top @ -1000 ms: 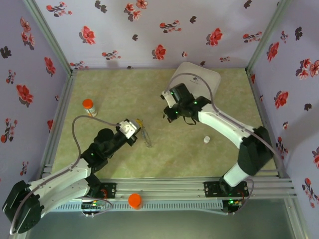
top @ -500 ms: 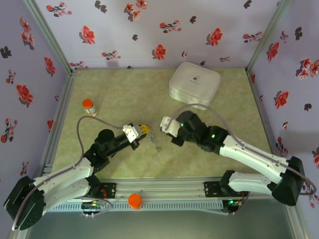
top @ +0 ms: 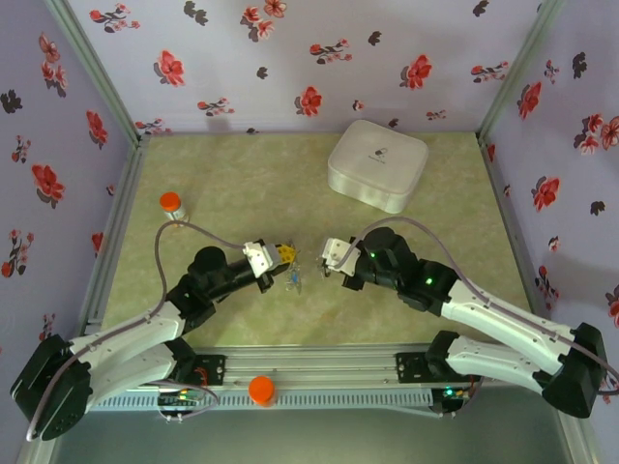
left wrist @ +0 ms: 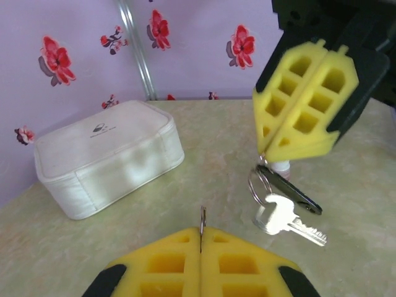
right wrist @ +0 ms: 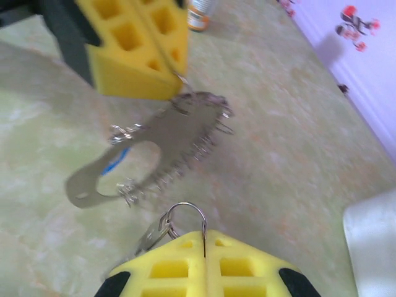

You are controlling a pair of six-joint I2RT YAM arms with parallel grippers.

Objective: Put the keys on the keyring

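Both hands are pinching: left hand (left wrist: 202,236) on the keyring (right wrist: 179,133), right hand (right wrist: 205,238) on the small loop (right wrist: 185,203) carrying the keys (left wrist: 286,219) — threading likely comes next, needing fine alignment.

Item, keyring (right wrist: 167,133): thin grey metal plate with an oval cutout, rim studded with small wire loops. Tilted, hanging from a small wire loop pinched between the closed pads of the left gripper (right wrist: 176,77), over the middle of the table (top: 222,184) toward its near edge.

Item, keys (left wrist: 288,213): one plain silver, one black-headed, both dangling from a small wire ring (left wrist: 257,182) clamped in the right gripper (left wrist: 265,151), just beside the keyring.
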